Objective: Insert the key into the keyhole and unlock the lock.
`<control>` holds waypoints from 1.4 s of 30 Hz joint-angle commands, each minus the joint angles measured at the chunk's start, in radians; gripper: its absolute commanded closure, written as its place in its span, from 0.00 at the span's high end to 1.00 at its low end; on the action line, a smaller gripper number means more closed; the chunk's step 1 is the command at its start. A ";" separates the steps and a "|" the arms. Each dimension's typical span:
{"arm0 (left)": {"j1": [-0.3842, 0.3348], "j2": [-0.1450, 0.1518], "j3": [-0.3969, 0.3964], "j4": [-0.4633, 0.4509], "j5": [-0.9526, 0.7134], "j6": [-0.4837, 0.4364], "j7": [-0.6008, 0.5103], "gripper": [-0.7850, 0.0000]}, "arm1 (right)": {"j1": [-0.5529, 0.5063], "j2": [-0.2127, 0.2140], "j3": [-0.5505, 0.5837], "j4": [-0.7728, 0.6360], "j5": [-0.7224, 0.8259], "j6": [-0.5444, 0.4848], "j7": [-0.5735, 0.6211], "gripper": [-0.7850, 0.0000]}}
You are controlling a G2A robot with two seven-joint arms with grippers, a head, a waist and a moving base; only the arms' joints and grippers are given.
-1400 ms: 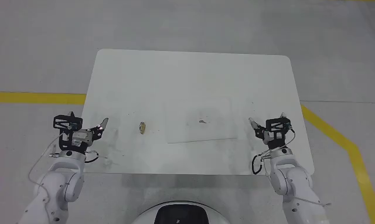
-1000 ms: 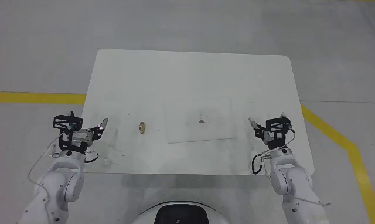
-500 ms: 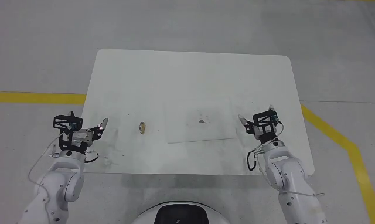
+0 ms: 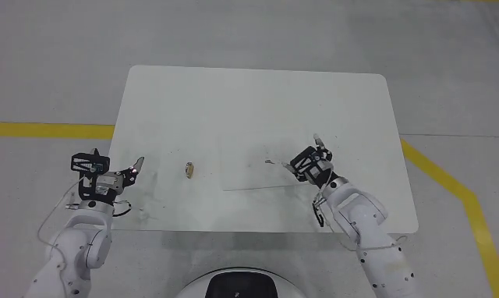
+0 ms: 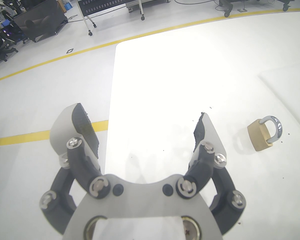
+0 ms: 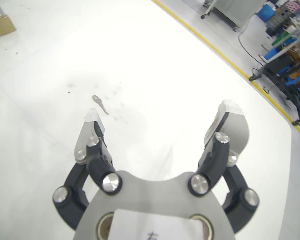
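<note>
Top: lock point(image 4: 189, 169) lies on table point(image 4: 257, 95), L of centre. Key point(image 4: 270, 161) lies flat mid-table, well apart from lock. R gripper point(image 4: 300, 151) is just beside key. L gripper point(image 4: 118, 159) is at table's L edge.
L wrist: fingers apart, empty; lock near.
R wrist: fingers apart, empty; key just past one fingertip.

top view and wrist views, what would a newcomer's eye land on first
The brass padlock lies on the white table toward the left arm's side. The small silver key lies flat near the table's middle, just ahead of the open right gripper. The left gripper, open too, hangs at the table's left edge.
</note>
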 commanded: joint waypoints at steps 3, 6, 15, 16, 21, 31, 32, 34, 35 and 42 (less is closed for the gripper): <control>0.000 0.000 0.000 0.000 0.000 0.000 0.000 1.00 | 0.086 -0.003 -0.060 0.056 0.014 -0.137 0.060 0.78; 0.000 0.000 0.000 0.000 0.000 0.000 0.000 1.00 | 0.143 -0.007 -0.094 0.103 0.053 -0.221 0.094 0.64; 0.000 0.000 0.000 0.000 0.000 0.000 0.000 1.00 | 0.231 -0.015 -0.149 0.203 0.129 -0.315 0.149 0.47; 0.000 0.000 0.000 0.000 0.000 0.000 0.000 1.00 | 0.240 -0.015 -0.155 0.211 0.128 -0.319 0.160 0.45; 0.000 0.000 0.000 0.000 0.000 0.000 0.000 1.00 | 0.270 -0.019 -0.181 0.241 0.125 -0.319 0.199 0.33; 0.000 0.000 0.000 0.000 0.000 0.000 0.000 1.00 | 0.302 -0.018 -0.198 0.256 0.115 -0.336 0.214 0.00; 0.000 0.000 0.000 0.000 0.000 0.000 0.000 1.00 | 0.303 -0.017 -0.196 0.252 0.110 -0.328 0.210 0.00; 0.000 0.000 0.000 0.000 0.000 0.000 0.000 1.00 | 0.296 -0.013 -0.185 0.229 0.083 -0.311 0.195 0.00; 0.000 0.000 0.000 0.000 0.000 0.000 0.000 1.00 | 0.288 -0.010 -0.181 0.212 0.054 -0.305 0.181 0.00; 0.000 0.000 0.000 0.000 0.000 0.000 0.000 1.00 | 0.237 0.004 -0.128 0.161 -0.010 -0.238 0.013 0.00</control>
